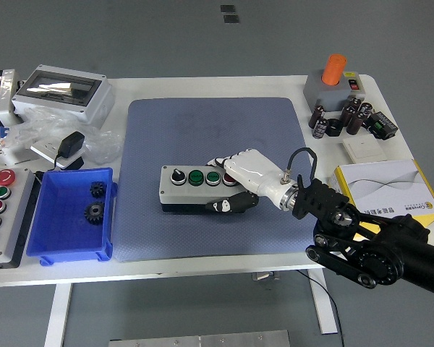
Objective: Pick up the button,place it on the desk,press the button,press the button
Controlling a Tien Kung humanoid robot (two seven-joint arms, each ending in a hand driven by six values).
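One hand is in view, the right hand (240, 182), entering from the lower right on a black arm (369, 242). Far to its left, a blue bin (49, 242) holds two dark gears (94, 201); a grey panel of coloured buttons (0, 210) lies at the table's left edge beyond it. Directly left of the hand, the button box (192, 189) is held just above the blue mat (217, 144), near the mat's middle. It carries a black knob, two green buttons and a red button in a row. The white fingers (228, 163) are clamped over the box's right end, with the thumb on its front face. Right of the hand lies a yellow-edged booklet (390, 181). Behind it, far right, stands an orange-capped grey unit (333, 83).
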